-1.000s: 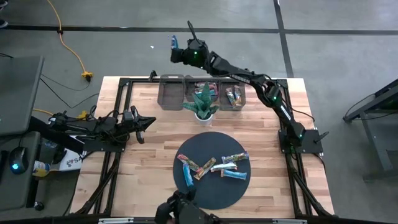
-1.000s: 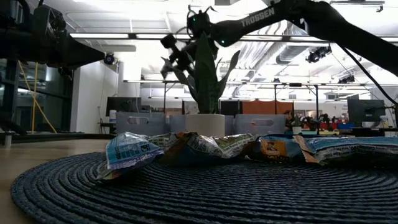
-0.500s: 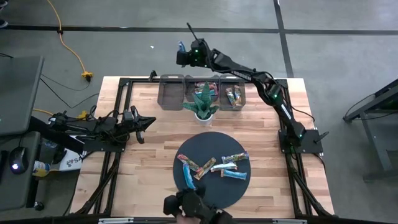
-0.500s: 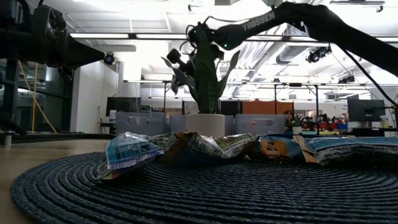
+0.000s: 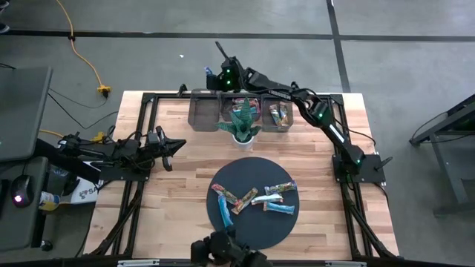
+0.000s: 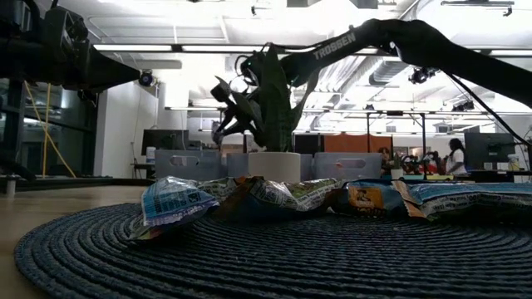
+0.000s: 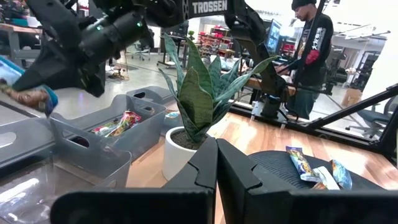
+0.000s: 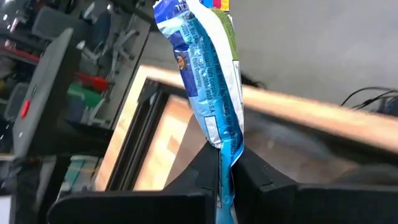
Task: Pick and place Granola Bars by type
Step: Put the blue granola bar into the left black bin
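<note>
Several granola bars (image 5: pixel 256 198) in blue, green and brown wrappers lie on a dark round woven mat (image 5: pixel 267 226) near the table's front; the low view shows the same bars (image 6: pixel 274 198) close up. My right gripper (image 5: pixel 216 76) hangs over the far edge by the left grey bin (image 5: pixel 204 110), shut on a blue bar (image 8: pixel 205 68). That blue bar (image 7: pixel 22 87) also shows in the left wrist view. My left gripper (image 7: pixel 216 167) waits shut and level at the table's left side, touching nothing. My right gripper pinches one end of the blue bar's wrapper (image 8: pixel 222 149) between its two fingers. The fingers slant down, reaching from the table's right toward its far left. The bar sticks out beyond the fingertips (image 8: pixel 252 171), lifted clear of bins and table.
A spiky potted plant (image 5: pixel 241 122) stands in front of three grey bins at the far edge; the middle bin (image 5: pixel 251 102) and right bin (image 5: pixel 279 113) hold bars. A black frame (image 5: pixel 145 141) borders the table. A person (image 7: pixel 311 50) stands beyond the table.
My right gripper has come down toward the grey bins at the far edge and tipped its fingers downward, still shut on the blue bar, which stays clear of everything.
</note>
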Controlling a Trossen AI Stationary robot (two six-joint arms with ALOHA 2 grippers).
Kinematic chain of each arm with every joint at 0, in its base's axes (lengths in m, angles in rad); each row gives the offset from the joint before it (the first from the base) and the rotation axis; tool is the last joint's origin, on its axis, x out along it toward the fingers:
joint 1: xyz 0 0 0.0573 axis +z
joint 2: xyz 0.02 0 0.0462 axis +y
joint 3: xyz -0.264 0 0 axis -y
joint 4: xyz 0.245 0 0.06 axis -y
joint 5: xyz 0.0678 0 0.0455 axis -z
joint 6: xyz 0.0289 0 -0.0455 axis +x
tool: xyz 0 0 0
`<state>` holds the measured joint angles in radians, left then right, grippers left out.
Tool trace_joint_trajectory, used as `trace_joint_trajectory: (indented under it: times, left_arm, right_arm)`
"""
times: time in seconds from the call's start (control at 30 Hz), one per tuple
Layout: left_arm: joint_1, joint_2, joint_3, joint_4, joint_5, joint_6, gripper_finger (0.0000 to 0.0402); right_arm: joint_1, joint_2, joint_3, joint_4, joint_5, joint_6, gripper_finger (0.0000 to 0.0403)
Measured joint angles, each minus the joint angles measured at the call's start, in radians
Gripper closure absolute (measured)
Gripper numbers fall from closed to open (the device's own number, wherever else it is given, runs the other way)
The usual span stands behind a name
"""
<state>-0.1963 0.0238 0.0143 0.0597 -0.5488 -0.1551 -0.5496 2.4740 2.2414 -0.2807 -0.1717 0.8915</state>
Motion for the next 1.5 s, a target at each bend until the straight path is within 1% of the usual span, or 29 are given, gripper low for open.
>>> trace_joint_trajectory:
  times: [0.2, 0.3, 0.37, 0.63, 0.87, 1.0, 1.3, 1.5]
  left_arm:
    - [0.0, 0.0, 0.0, 0.0, 0.0, 0.0, 0.04]
    - [0.0, 0.0, 0.0, 0.0, 0.0, 0.0, 0.04]
    - [0.0, 0.0, 0.0, 0.0, 0.0, 0.0, 0.04]
    - [0.0, 0.0, 0.0, 0.0, 0.0, 0.0, 0.04]
    - [0.0, 0.0, 0.0, 0.0, 0.0, 0.0, 0.04]
    - [0.0, 0.0, 0.0, 0.0, -0.001, 0.0, 0.04]
    - [0.0, 0.0, 0.0, 0.0, -0.001, 0.0, 0.04]
    - [0.0, 0.0, 0.0, 0.0, -0.001, 0.0, 0.04]
  right_arm:
    - [0.031, 0.002, 0.0, -0.029, -0.018, -0.014, 0.0391]
    - [0.031, 0.002, 0.0, -0.041, -0.071, -0.018, 0.0391]
    - [0.031, 0.002, 0.0, -0.062, -0.088, -0.028, 0.0391]
    - [0.042, 0.002, 0.0, -0.142, -0.083, -0.062, 0.0391]
    - [0.042, 0.002, 0.0, -0.142, -0.101, -0.062, 0.0389]
    - [0.042, 0.002, 0.0, -0.14, -0.107, -0.062, 0.037]
    - [0.042, 0.002, 0.0, -0.126, -0.127, -0.063, 0.0302]
    - [0.042, 0.002, 0.0, -0.06, -0.174, -0.057, 0.0279]
